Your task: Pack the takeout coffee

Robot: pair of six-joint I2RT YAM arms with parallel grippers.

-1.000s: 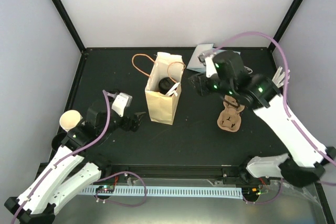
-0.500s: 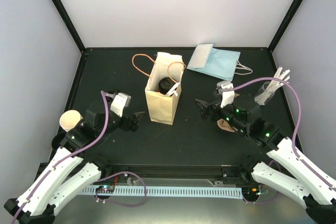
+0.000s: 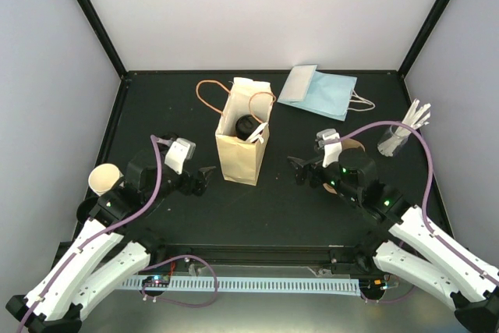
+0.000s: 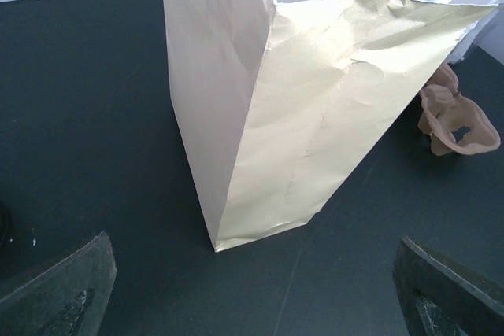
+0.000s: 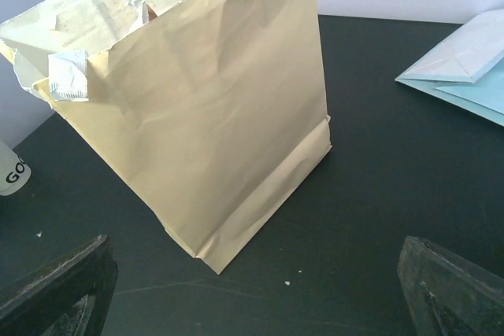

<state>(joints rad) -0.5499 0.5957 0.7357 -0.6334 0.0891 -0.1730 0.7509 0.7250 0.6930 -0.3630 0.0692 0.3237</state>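
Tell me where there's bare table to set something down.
Bare: the near strip in front of the tan paper bag, between left hand and right hand; also the far-left corner beside its handles. Crowded: right side, blue bag, stirrer cup.

The left arm (image 3: 117,200) and right arm (image 3: 413,228) stretch low inward, jaws spread wide, holding nothing.

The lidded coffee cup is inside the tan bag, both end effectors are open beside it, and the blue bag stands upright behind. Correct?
No: the blue bag lies flat, not upright, as the top external view shows. The rest holds: the takeout coffee is inside the tan bag, and the left end effector and right end effector are open beside it.
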